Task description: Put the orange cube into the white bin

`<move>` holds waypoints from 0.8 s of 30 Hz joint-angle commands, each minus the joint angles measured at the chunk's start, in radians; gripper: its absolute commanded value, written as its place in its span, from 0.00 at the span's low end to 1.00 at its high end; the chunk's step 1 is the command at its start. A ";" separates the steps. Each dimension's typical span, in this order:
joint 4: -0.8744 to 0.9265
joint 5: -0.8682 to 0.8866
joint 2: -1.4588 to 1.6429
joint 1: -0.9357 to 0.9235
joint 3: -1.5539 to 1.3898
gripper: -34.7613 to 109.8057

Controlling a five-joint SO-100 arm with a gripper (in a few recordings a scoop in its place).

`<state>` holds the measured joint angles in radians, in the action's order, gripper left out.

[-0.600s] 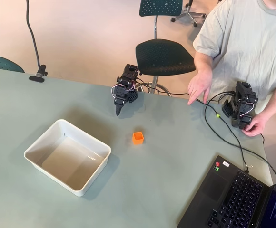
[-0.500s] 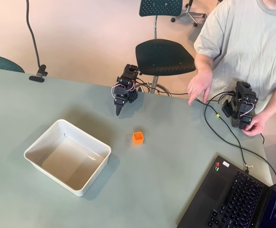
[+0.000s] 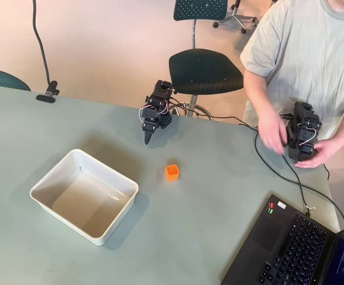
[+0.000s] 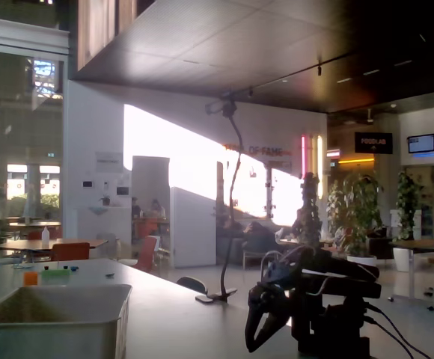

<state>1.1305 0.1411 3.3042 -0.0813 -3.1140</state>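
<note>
Nothing of the task appears done: the cube [image 3: 172, 172] is seen resting on the worktop [image 3: 219, 196], just right of the bin [image 3: 83, 196] and apart from it in the overhead view. The bin is shown empty. The gripper [image 3: 147, 139], folded near the far edge, is held with jaws clenched on nothing; pickup and drop remain.
</note>
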 commanded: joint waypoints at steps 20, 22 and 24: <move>-0.311 -0.009 0.049 0.006 0.130 0.22; -0.351 0.000 0.049 0.009 0.173 0.22; -0.376 -0.003 0.049 0.009 0.218 0.22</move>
<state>0.7992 0.1381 3.3073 -0.0813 -2.9667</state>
